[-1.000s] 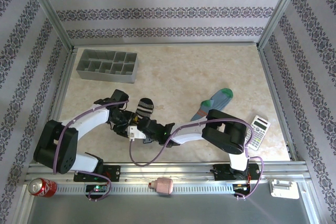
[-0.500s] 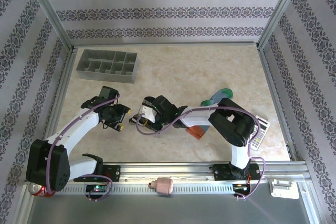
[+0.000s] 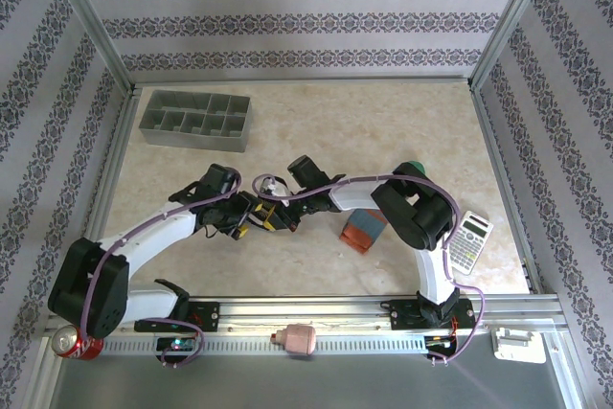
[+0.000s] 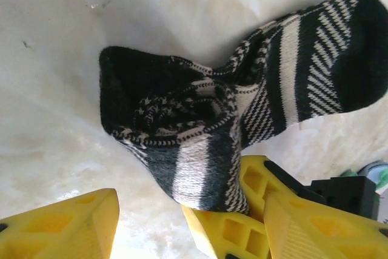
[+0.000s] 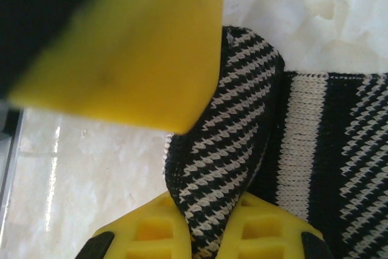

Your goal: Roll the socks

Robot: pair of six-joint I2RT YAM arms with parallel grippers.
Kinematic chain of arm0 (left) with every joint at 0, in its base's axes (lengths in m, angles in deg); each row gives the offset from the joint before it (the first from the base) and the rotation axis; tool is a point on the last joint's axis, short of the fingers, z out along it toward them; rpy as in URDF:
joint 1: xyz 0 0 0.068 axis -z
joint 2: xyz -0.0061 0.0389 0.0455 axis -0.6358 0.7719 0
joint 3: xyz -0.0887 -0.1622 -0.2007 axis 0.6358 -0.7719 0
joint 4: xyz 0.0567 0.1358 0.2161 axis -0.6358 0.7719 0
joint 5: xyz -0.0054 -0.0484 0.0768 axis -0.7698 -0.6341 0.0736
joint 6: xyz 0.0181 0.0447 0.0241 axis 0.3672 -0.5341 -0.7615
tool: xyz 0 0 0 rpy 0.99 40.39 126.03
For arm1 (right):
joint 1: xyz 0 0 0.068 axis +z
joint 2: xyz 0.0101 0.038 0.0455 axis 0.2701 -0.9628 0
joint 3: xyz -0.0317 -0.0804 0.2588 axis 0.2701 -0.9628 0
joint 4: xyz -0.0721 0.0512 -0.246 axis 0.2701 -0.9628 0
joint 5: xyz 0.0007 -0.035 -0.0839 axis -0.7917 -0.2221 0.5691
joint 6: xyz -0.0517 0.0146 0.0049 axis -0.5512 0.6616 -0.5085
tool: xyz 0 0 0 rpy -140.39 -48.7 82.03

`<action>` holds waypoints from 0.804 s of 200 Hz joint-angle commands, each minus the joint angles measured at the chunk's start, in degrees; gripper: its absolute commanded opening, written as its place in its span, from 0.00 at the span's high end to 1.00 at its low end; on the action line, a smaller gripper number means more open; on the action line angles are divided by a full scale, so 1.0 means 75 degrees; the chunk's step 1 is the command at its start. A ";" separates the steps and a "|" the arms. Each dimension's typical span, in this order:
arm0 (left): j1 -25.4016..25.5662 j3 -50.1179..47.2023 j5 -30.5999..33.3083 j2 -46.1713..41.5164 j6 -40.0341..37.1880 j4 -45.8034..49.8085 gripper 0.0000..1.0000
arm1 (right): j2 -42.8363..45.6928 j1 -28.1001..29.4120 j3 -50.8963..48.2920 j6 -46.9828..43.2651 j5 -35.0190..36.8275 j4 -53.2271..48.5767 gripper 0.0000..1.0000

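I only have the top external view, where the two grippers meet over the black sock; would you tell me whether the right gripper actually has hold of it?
Observer: Yes. The right wrist view shows the right gripper shut on a fold of the black sock.
Operator: Thank you. Is the left gripper gripping as well?
Observer: No. In the left wrist view the left gripper is open, and one yellow finger stands apart from the cloth.
Operator: And how does the sock itself lie?
Observer: Crumpled in the middle. What looks like its cuff end gapes open towards the left wrist camera.
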 commanded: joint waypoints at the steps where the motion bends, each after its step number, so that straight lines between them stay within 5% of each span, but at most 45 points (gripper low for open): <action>1: 0.0122 -0.0089 0.0287 0.0246 0.0199 -0.0428 0.37 | -0.0695 -0.0014 -0.0274 0.0169 0.0281 -0.1543 1.00; 53: 0.0233 0.0061 0.0370 0.1301 0.0099 -0.0141 0.54 | -0.1141 -0.0161 0.0249 0.0227 -0.0140 -0.2012 1.00; 79: 0.0289 0.0057 0.0339 0.1707 0.0331 0.0852 0.85 | -0.0993 -0.0156 0.0293 0.0009 -0.0008 -0.1986 1.00; 90: 0.0334 0.0079 0.0460 0.1649 0.0476 0.1378 1.00 | -0.0709 -0.0117 0.0158 -0.0203 0.0247 -0.1799 0.88; 107: 0.0344 0.0133 0.0511 0.1491 0.0691 0.1974 1.00 | 0.0143 0.0063 -0.0383 -0.0671 0.1291 -0.1121 0.67; 136: 0.0367 0.0179 0.0358 0.1330 0.1328 0.2285 1.00 | 0.2159 0.0777 -0.2095 -0.1805 0.3994 0.1165 0.47; 161: 0.0382 0.0567 0.0488 0.1512 0.1500 0.2656 1.00 | 0.2825 0.1797 -0.2444 -0.3034 0.6625 0.1310 0.43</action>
